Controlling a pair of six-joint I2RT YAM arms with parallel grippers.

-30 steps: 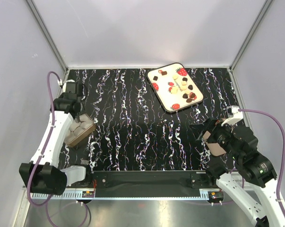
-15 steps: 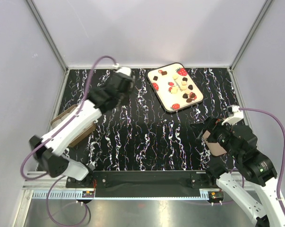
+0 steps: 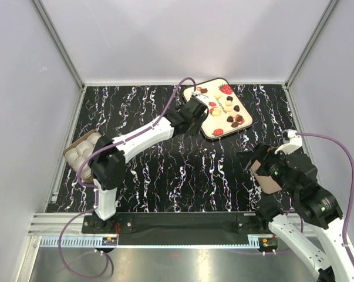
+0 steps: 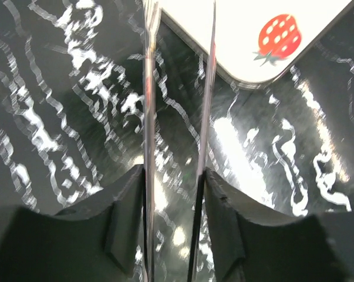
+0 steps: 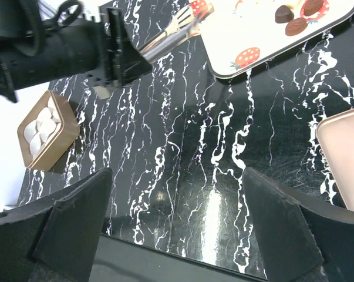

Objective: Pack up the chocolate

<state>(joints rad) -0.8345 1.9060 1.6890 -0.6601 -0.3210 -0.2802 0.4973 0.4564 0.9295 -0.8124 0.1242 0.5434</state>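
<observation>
— Holding anything, the left gripper [image 4: 174, 176]?
— Clamped on tweezers [image 4: 148, 88], tips at the tray's [image 4: 247, 23] corner.
— And the chocolate [image 5: 296, 24]?
— Scattered on that tray, far right of the table [image 3: 165, 176]. The right gripper [image 5: 177, 173] has its jaws wide apart.

a black table [image 3: 165, 176] with white streaks fills the floor of the booth. at its far right lies a cream tray [image 3: 222, 122] printed with red strawberries, with dark and pale chocolate [image 3: 240, 108] pieces scattered on it. the left arm reaches from the near left diagonally across the table, and the left gripper [image 3: 199, 110] is at the tray's left edge. a brown box [image 3: 78, 154] with pale round hollows sits at the table's left edge. at the near right, the right gripper [image 3: 250, 161] is just beside a flat brown lid [image 3: 268, 177].
</observation>
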